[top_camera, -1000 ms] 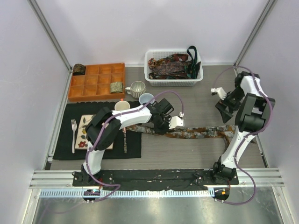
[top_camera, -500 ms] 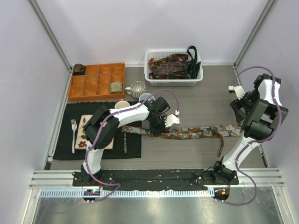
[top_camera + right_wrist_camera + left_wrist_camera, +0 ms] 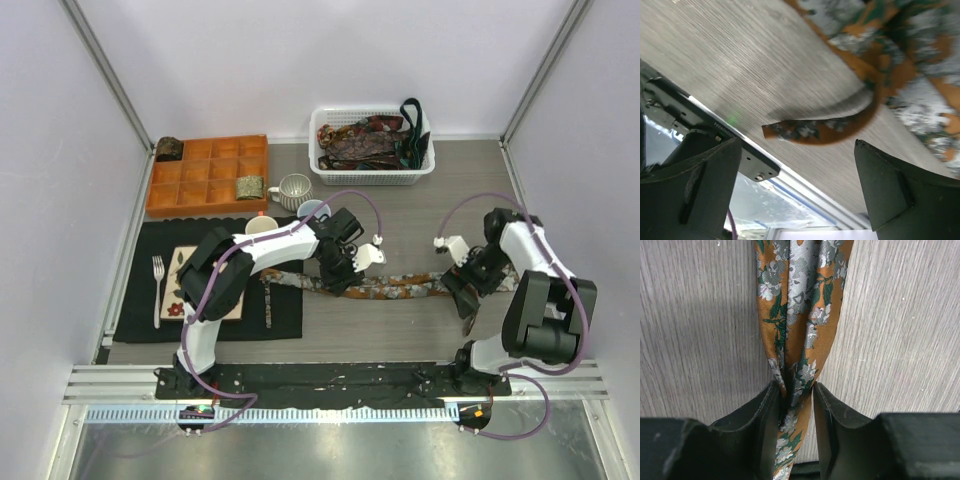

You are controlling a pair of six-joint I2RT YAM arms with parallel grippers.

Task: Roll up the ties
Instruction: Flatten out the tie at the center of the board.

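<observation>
A long rust-orange tie (image 3: 410, 288) with grey-green flowers lies across the table, its narrow end curling toward the front right. My left gripper (image 3: 345, 272) is down over its left part. In the left wrist view the bunched tie (image 3: 800, 315) runs between the fingers (image 3: 767, 410), which stand slightly apart, with bare table showing beside the cloth. My right gripper (image 3: 466, 290) hangs wide open just above the tie's narrow end (image 3: 820, 127), holding nothing. More ties (image 3: 360, 140) fill the white basket (image 3: 372, 178). A rolled tie (image 3: 249, 187) sits in the orange tray (image 3: 205, 160), another roll (image 3: 168, 149) at its corner.
Three mugs (image 3: 293, 190) stand close behind the left arm. A black mat (image 3: 140, 310) at the left carries a floral plate (image 3: 190, 285), a fork (image 3: 157, 285) and a knife. The table's front rail (image 3: 755, 170) lies just beyond the right gripper.
The right arm swung from the table's right edge down over the tie's narrow end. The tie's right part slid left. The left jaws have parted a little.
</observation>
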